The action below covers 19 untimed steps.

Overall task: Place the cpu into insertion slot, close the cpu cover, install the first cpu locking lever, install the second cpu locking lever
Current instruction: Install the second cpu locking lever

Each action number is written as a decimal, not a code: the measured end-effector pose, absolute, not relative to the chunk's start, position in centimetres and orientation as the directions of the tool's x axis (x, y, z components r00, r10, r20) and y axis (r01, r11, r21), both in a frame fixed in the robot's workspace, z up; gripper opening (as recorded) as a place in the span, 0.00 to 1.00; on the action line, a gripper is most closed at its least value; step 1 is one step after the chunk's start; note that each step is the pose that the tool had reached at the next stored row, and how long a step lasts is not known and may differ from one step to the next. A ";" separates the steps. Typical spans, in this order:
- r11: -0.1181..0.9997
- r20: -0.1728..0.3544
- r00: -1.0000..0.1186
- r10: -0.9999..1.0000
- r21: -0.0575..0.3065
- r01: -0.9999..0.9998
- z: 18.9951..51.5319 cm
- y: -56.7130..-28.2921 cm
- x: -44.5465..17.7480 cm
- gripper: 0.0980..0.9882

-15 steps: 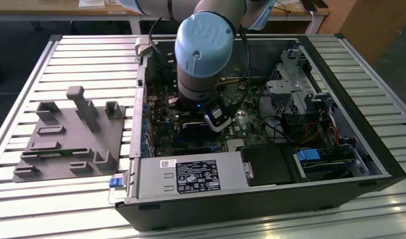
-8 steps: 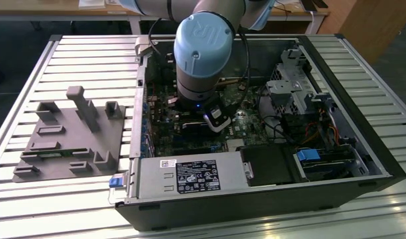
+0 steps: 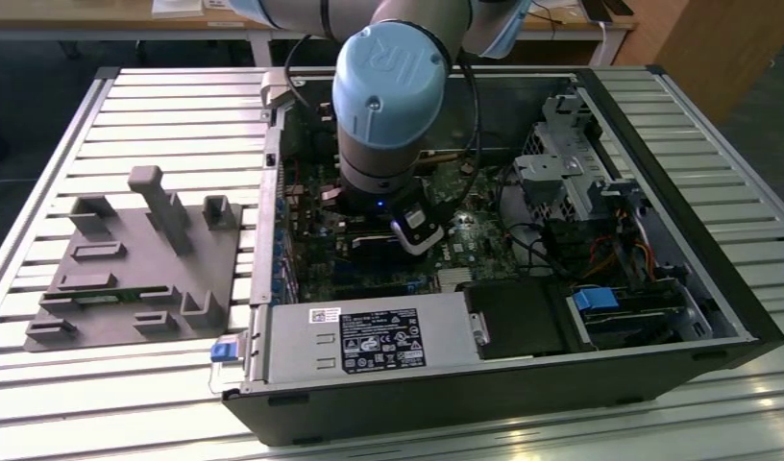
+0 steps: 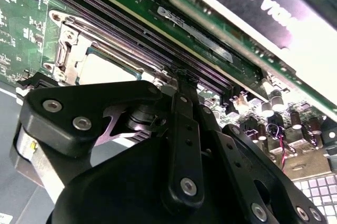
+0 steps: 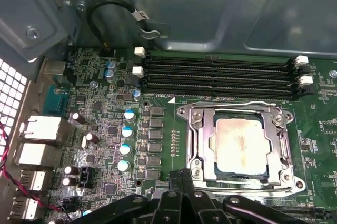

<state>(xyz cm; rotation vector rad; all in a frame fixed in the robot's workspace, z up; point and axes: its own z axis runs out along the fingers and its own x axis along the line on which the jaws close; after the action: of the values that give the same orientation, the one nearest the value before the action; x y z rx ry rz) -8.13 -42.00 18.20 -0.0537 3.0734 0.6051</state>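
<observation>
1. Fingers (image 5: 181, 177) of the black gripper sit just beside the near edge of the socket frame on the green motherboard (image 5: 105, 129); tips pressed together in a narrow, closed stance with nothing visibly between them, seen in the first wrist view.
2. Seen again in the second wrist view as dark linkage bars and a centre bar ending at the gripper (image 4: 181, 77), right next to the socket.
3. Seated in the insertion slot (image 5: 213, 169): the cpu (image 5: 238, 141), dull silvery top with a brownish smear, lying flat, right of centre in the first wrist view.
4. Folded down over it: the cpu cover (image 5: 196, 134), a silvery frame whose square window shows the chip's top.
5. Running along the frame's far and near edges: thin wire locking levers (image 5: 231, 104), lying low against the frame; whether hooked under their catches cannot be told.
6. Lined up beyond the socket: four long black memory slots (image 5: 216, 74) with white clips at their ends.
7. Standing beside the socket toward the port side: a row of capacitors (image 5: 126, 140) with blue tops.
8. In the exterior view: an open computer case (image 3: 649, 240) lying on a slatted metal desk (image 3: 174, 125), with the arm's blue-grey wrist (image 3: 389, 96) reaching down into the middle of it.
9. At that view's left, on the desk: a grey moulded fixture tray (image 3: 135, 259) with upright posts.
</observation>
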 end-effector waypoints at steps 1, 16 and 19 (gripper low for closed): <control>0.925 -0.015 -0.999 -0.032 0.377 -0.035 18.2 -42.0 -8.1 0.01; 0.932 -0.015 -0.999 -0.032 0.360 -0.035 19.8 -42.0 -8.1 0.01; 0.932 -0.015 -0.999 -0.032 0.360 -0.035 20.8 -42.0 -8.1 0.01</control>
<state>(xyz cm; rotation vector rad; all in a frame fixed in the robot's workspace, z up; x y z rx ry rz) -8.13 -42.00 20.77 -0.0537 3.0798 0.5732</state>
